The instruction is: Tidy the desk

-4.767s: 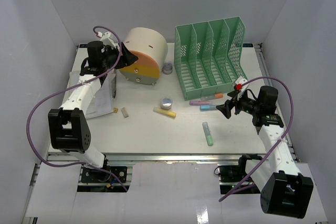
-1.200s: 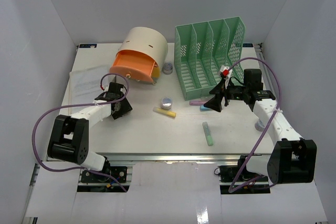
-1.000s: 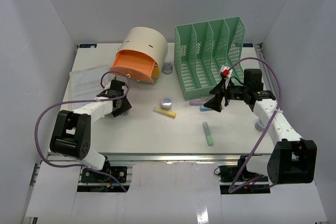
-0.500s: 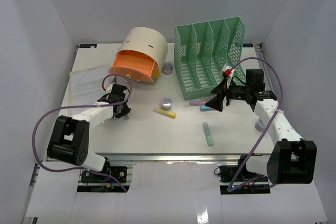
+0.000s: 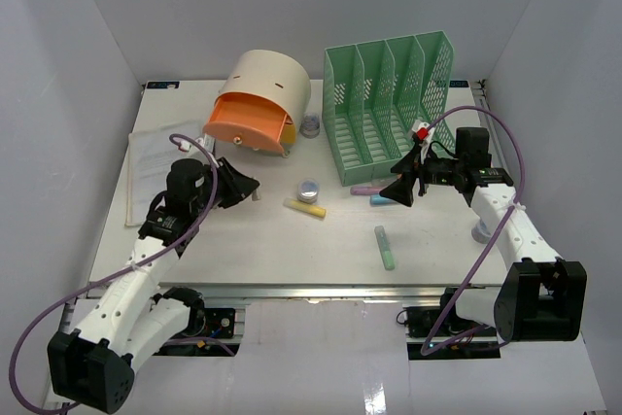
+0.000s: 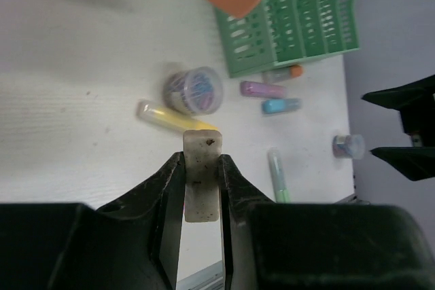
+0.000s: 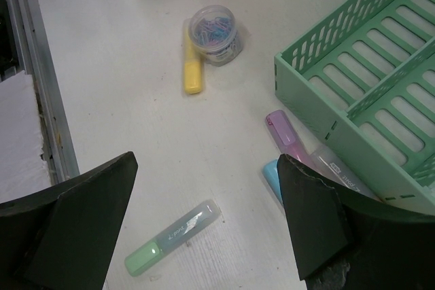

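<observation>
The desk (image 5: 292, 245) is a wide white tabletop with a metal rail along its front edge. My left gripper (image 5: 249, 189) hovers over the desk's left middle, shut on a small off-white eraser (image 6: 201, 176) that stands between the jaws in the left wrist view. My right gripper (image 5: 401, 185) is open and empty, above the purple highlighter (image 5: 364, 190) and blue highlighter (image 5: 381, 199) lying in front of the green file rack (image 5: 389, 109). In the right wrist view its gripper (image 7: 207, 161) spreads wide over the green highlighter (image 7: 173, 236).
A beige holder with an open orange drawer (image 5: 255, 109) stands at the back. A clip jar (image 5: 309, 190), a yellow highlighter (image 5: 304, 208) and a green highlighter (image 5: 386, 247) lie mid-desk. Papers (image 5: 151, 157) lie at left. Small jars sit beside the rack's left side (image 5: 310, 125) and at right (image 5: 481, 232).
My left gripper has risen off the desk with the eraser in it, and the arm has swung back toward its base. The right arm has barely moved.
</observation>
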